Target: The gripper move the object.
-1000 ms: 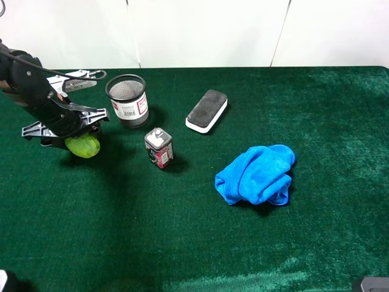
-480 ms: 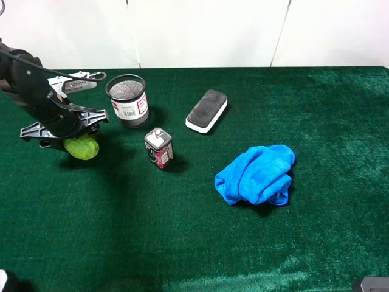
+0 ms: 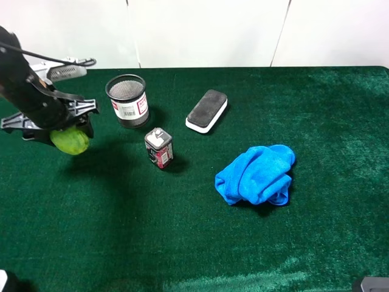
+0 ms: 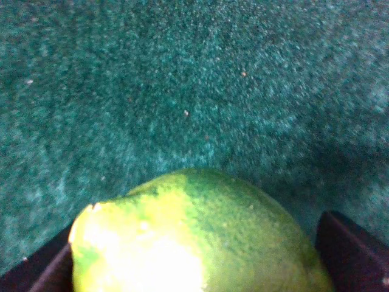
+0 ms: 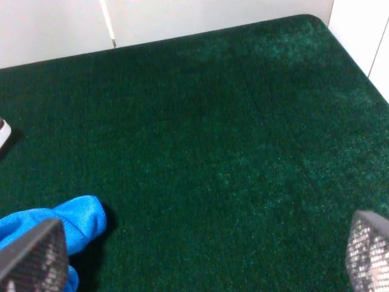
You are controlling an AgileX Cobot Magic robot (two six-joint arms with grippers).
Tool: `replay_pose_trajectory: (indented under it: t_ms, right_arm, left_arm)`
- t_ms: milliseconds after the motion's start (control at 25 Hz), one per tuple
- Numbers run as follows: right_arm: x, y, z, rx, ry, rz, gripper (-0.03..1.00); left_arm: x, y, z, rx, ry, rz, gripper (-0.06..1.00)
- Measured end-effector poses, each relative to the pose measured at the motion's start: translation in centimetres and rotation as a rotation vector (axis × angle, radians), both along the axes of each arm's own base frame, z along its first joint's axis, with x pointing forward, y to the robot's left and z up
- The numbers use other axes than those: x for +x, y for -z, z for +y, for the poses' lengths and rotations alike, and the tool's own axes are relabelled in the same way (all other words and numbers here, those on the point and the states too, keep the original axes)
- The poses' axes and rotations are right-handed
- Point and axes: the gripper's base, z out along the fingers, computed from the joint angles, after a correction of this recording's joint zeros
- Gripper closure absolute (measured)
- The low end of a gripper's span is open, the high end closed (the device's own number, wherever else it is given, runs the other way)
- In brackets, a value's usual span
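Step in hand: transport. The left claw (image 3: 68, 135) is pinching the oblong yellow-green fruit (image 3: 70, 142) at the far left of the high view, left of the black wire-mesh cylindrical cup (image 3: 127, 100). In the left wrist view the fruit (image 4: 194, 237) fills the lower part of the frame, with a dark finger (image 4: 355, 252) on either side. The green felt bench (image 3: 182, 231) behind it is out of focus. Judged from this, and from the shadow cast apart from the fruit in the high view, the fruit is clear of the bench and not resting on it.

The right claw (image 5: 199, 252) is spread wide and holds nothing. It hangs over bare felt near the crumpled blue cloth (image 5: 55, 228).

Other items on the bench, all well apart from the fruit:
- small red-and-silver tin (image 3: 159, 148), centre left;
- black-and-white rectangular eraser block (image 3: 206, 110), upper centre;
- the cloth, centre right.

Next move: the task names no destination. Carry the fruit to the chosen spot, passing clear of the mesh cup. Lower it until it contacts the felt. An oblong fruit may still roll, so spread the claw slowly.
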Motion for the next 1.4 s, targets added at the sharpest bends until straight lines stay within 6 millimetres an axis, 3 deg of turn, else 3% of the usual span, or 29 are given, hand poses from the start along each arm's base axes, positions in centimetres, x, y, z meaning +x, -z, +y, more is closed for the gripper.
replay_pose_trajectory:
  t_ms: [680, 1120, 1400]
  right_arm:
    - [0.0, 0.0, 0.0, 0.0, 0.0, 0.0, 0.27]
    - [0.0, 0.0, 0.0, 0.0, 0.0, 0.0, 0.27]
    - [0.0, 0.0, 0.0, 0.0, 0.0, 0.0, 0.27]
  left_arm:
    - [-3.8, -8.6, 0.9, 0.007, 0.051, -0.07, 0.23]
    - [-2.3, -15.2, 0.6, 0.026, 0.141, -0.124, 0.23]
    - [-2.2, -16.7, -0.3, -0.029, 0.205, -0.143, 0.23]
